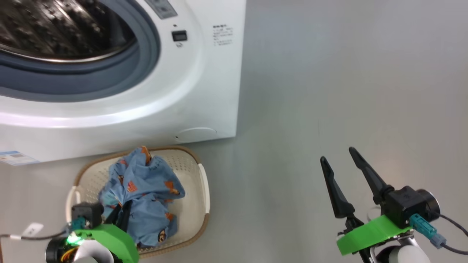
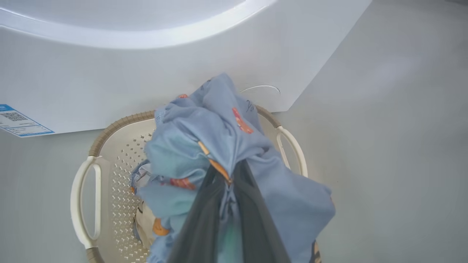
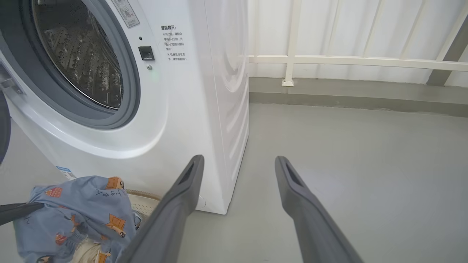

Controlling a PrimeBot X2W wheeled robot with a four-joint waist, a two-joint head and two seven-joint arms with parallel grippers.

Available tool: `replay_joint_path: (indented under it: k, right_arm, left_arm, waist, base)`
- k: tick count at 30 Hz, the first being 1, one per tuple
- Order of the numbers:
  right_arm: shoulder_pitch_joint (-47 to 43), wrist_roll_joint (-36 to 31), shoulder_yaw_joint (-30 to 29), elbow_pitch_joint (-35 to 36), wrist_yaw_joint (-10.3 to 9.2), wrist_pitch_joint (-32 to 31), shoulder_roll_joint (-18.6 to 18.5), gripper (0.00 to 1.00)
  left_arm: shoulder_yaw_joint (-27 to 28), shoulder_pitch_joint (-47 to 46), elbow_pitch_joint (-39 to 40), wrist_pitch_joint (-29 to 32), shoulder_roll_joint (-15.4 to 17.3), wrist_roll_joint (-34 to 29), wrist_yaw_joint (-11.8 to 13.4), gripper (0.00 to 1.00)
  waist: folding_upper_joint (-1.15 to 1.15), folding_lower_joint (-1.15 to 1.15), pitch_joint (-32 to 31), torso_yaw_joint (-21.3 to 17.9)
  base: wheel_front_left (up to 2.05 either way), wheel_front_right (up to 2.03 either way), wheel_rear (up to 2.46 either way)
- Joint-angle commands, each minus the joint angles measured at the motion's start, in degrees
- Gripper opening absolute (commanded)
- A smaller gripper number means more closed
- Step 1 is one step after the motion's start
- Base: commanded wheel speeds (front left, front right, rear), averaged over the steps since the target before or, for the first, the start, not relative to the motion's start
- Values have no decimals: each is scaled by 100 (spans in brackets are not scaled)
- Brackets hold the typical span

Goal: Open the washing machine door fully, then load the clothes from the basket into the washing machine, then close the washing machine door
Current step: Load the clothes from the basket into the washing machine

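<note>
Head view: the washer (image 1: 204, 91) stands on the floor with its mouth open, drum (image 1: 55, 29) and gasket (image 1: 148, 54) bare. The basket (image 1: 190, 151) sits on the floor just before the washer's base. The left end effector (image 1: 122, 213) is above it, narrow, pinching the blue clothes (image 1: 146, 186), which bunch up above the rim. The right end effector (image 1: 337, 155) hangs wide and holds nothing, over bare floor well apart from the basket.

Left wrist view: the left end effector (image 2: 226, 171) grips a gathered fold of the clothes (image 2: 226, 128), with loose cloth spilling on both sides over the basket (image 2: 109, 124). A cream piece (image 2: 146, 223) lies under the blue. The washer's front (image 2: 146, 73) and its label (image 2: 18, 124) are close behind.

Right wrist view: the right end effector (image 3: 238, 160) points at the floor by the washer's (image 3: 204, 109) side. The drum (image 3: 84, 62) looks empty. A dark curve at the left edge is probably the door (image 3: 3, 128), swung aside. The clothes (image 3: 80, 212) show at the lower left.

Loading seems barely begun. The grip is on a single fold, so it could slip on the lift and drop the cloth on the floor. Trailing cloth may catch the basket's rim and tip or drag it. A low carry could snag it on the gasket lip. The cream piece may be left behind.
</note>
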State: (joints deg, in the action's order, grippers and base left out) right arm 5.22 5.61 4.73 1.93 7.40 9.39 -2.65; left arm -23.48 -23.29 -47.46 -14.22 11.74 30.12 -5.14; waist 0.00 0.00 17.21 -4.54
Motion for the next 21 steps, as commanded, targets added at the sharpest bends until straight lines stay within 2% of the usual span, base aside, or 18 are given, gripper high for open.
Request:
replay_joint_path:
  k: [1, 14, 21]
  right_arm:
    - [-97, -17, 103, 136, 9, -12, -22, 100]
    - [-364, 63, -3, 150, 9, -47, -22, 100]
    - [-470, 171, -79, 167, 9, -9, -22, 100]
  left_arm:
    - [266, 194, 351, -76, 193, -82, 102, 0]
    - [889, 1373, 2517, -77, 51, -492, 371, 0]
    - [1266, 1862, 3282, -77, -251, -545, 512, 0]
  waist:
    - [0, 0, -355, 265]
    - [0, 0, -915, 529]
    - [0, 0, -1057, 546]
  base:
    - [0, 0, 0]
    - [0, 0, 0]
    - [0, 0, 0]
